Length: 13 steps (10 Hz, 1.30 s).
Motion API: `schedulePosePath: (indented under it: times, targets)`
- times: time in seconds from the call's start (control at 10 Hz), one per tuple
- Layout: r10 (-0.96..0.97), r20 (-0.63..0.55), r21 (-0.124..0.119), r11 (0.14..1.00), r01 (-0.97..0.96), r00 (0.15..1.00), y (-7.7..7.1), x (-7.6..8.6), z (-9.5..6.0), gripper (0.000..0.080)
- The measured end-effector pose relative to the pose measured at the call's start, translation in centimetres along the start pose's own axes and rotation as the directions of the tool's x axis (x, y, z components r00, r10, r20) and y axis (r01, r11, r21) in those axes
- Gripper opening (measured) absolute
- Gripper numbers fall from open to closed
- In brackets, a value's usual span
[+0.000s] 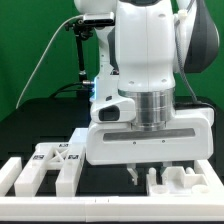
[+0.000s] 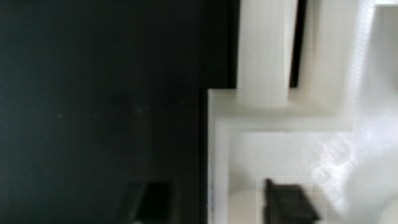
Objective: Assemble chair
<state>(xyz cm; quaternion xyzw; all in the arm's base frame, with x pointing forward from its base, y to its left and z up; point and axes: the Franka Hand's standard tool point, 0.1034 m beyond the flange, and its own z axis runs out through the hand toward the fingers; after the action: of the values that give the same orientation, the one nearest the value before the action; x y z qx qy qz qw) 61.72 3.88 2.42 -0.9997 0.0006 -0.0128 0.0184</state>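
Note:
My gripper (image 1: 140,174) hangs low over the table, between two groups of matte white chair parts. In the wrist view the gripper (image 2: 221,202) is open, with its dark fingers (image 2: 157,202) apart. One finger is over the black table and the other is over a white blocky chair part (image 2: 285,135); the part's edge lies between them, untouched as far as I can tell. Two white bars (image 2: 267,50) run away from that block. In the exterior view this part (image 1: 182,183) sits at the exterior view's right. Tagged chair parts (image 1: 52,160) lie at the exterior view's left.
Plain white border rails (image 1: 100,207) run along the front and at the exterior view's left (image 1: 12,176). The table is black (image 1: 40,125). A black stand with cables (image 1: 88,50) is behind the arm.

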Motion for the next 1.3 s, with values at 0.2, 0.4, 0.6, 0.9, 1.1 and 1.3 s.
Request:
schedulePosePath:
  times: [0.2,0.4,0.6,0.9,1.1,1.3]
  targets:
    - [0.000,0.000,0.000,1.000,0.000,1.000,0.0,0.0,0.0,0.0473]
    - [0.000,0.000,0.000,1.000,0.000,1.000,0.0,0.0,0.0,0.0589]
    - [0.000,0.000,0.000,1.000,0.000,1.000,0.0,0.0,0.0,0.0647]
    - [0.000,0.000,0.000,1.000,0.000,1.000,0.0,0.0,0.0,0.0649]
    - [0.000,-0.001,0.000,1.000,0.000,1.000,0.0,0.0,-0.1,0.0649]
    - [-0.006,0.081,0.005,1.000,0.006,0.997,0.4,-1.3,-2.2,0.0649]
